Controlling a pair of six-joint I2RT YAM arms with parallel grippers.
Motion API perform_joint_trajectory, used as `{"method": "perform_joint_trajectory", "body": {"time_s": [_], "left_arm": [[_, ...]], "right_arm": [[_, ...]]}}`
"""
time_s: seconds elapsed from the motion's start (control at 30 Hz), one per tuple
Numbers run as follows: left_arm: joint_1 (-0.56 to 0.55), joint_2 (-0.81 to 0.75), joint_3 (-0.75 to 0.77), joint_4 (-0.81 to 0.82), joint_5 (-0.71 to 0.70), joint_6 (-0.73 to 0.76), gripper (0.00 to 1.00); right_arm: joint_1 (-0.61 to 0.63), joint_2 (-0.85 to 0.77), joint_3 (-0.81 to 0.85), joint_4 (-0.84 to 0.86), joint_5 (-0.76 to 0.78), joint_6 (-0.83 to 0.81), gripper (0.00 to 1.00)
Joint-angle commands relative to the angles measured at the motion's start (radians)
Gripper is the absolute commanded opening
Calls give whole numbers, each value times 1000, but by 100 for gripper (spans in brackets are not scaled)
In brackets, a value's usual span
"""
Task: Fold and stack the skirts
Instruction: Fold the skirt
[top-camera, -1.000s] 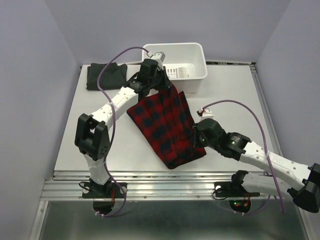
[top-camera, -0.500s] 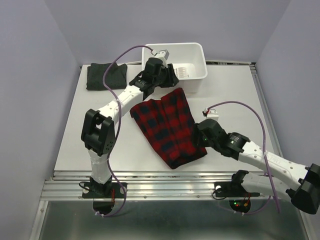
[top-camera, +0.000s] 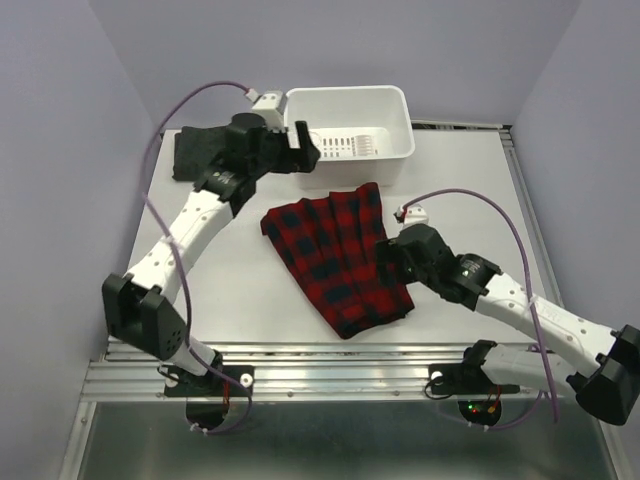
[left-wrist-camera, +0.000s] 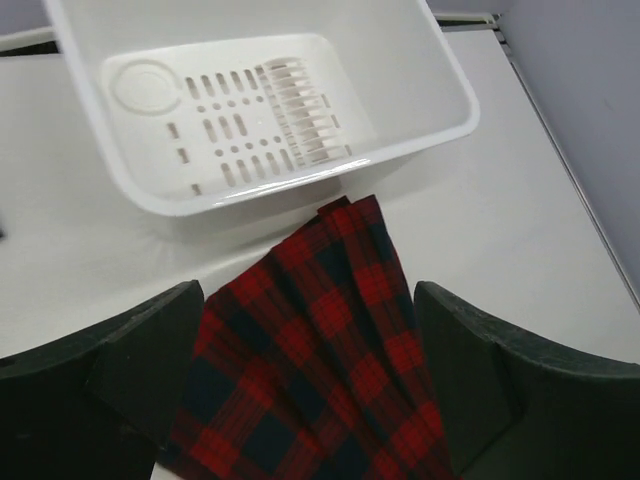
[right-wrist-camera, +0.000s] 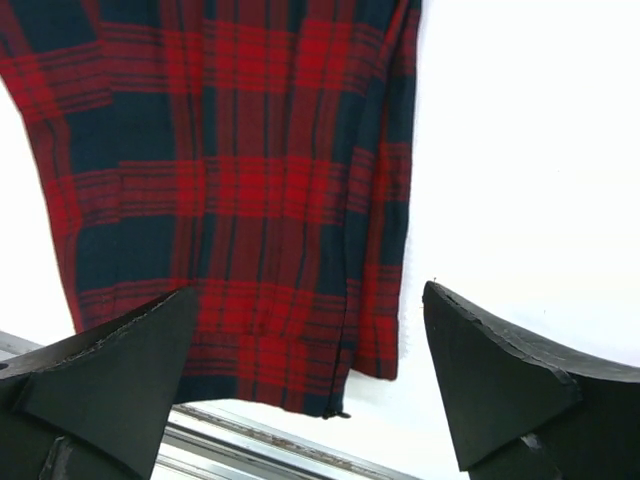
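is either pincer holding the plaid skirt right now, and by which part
Nothing is held. The left pincer and the right pincer both stand open over the plaid skirt, which lies loose on the table.

Between the black fingers (left-wrist-camera: 120, 370) of my left pincer (left-wrist-camera: 305, 320) I see the plaid skirt (left-wrist-camera: 310, 360): red and dark navy checks, crossed with thin dark lines. Just beyond the pincer the tub (left-wrist-camera: 440, 90) is plain white, on a white table (left-wrist-camera: 520, 230). Behind the pincer's wrist the other skirt (top-camera: 200, 150) is dark charcoal grey. The walls (top-camera: 60, 150) are pale lilac.
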Motion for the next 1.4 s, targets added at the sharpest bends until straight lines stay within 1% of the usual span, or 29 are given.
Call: {"method": "perform_joint_trajectory", "body": {"time_s": [0.0, 0.03, 0.07, 0.1, 0.13, 0.17, 0.2, 0.23, 0.27, 0.3, 0.37, 0.4, 0.43, 0.47, 0.53, 0.63, 0.7, 0.8, 0.9, 0.97, 1.3, 1.33, 1.37], "left_arm": [[150, -133, -103, -49, 122, 128, 98], [175, -171, -156, -56, 180, 157, 99], [208, -186, -184, -60, 228, 156, 98], [245, -195, -210, -63, 286, 142, 99], [311, -207, -259, -65, 338, 128, 97], [336, -212, -282, -67, 409, 99, 89], [353, -215, -304, -68, 424, 82, 87], [380, -222, -354, -54, 461, 45, 85], [387, -227, -383, -54, 477, 45, 83], [393, -229, -408, -45, 494, 13, 76], [393, -252, -507, -22, 509, -33, 72], [393, -264, -544, 10, 501, -89, 71], [393, -276, -581, 33, 497, -117, 71], [393, -299, -654, 71, 488, -140, 70], [391, -314, -740, 113, 498, -197, 70], [393, -298, -793, 136, 507, -234, 69], [391, -302, -805, 137, 503, -243, 69], [387, -310, -834, 162, 497, -268, 69], [382, -310, -844, 162, 495, -292, 69], [371, -310, -839, 162, 494, -297, 69], [342, -302, -804, 168, 492, -311, 70], [339, -299, -801, 171, 494, -311, 70], [336, -299, -801, 171, 492, -311, 70]], "right_arm": [[-72, 33, 85, 37, -174, -139, 100], [-98, 53, 98, 34, -226, -137, 100], [-135, 79, 113, 30, -285, -139, 100], [-183, 107, 145, 27, -455, -140, 100], [-291, 171, 162, 22, -545, -136, 100], [-347, 209, 200, -5, -680, -140, 100], [-396, 251, 216, -21, -748, -160, 100], [-492, 329, 234, -71, -815, -210, 99], [-525, 361, 248, -97, -874, -238, 97], [-552, 381, 253, -114, -980, -272, 90], [-562, 386, 247, -160, -1027, -307, 87], [-562, 377, 231, -164, -1072, -303, 84], [-562, 369, 216, -168, -1077, -297, 82], [-562, 360, 179, -174, -1089, -297, 79], [-562, 359, 138, -182, -1100, -294, 72], [-562, 362, 118, -190, -1060, -298, 65], [-562, 377, 101, -191, -1067, -295, 61], [-562, 427, 79, -196, -1054, -292, 58], [-562, 464, 76, -194, -1038, -283, 58], [-562, 472, 78, -165, -1026, -274, 58], [-553, 564, 93, -134, -966, -251, 60], [-553, 572, 104, -130, -972, -245, 59], [-553, 578, 104, -125, -978, -246, 57]]}}
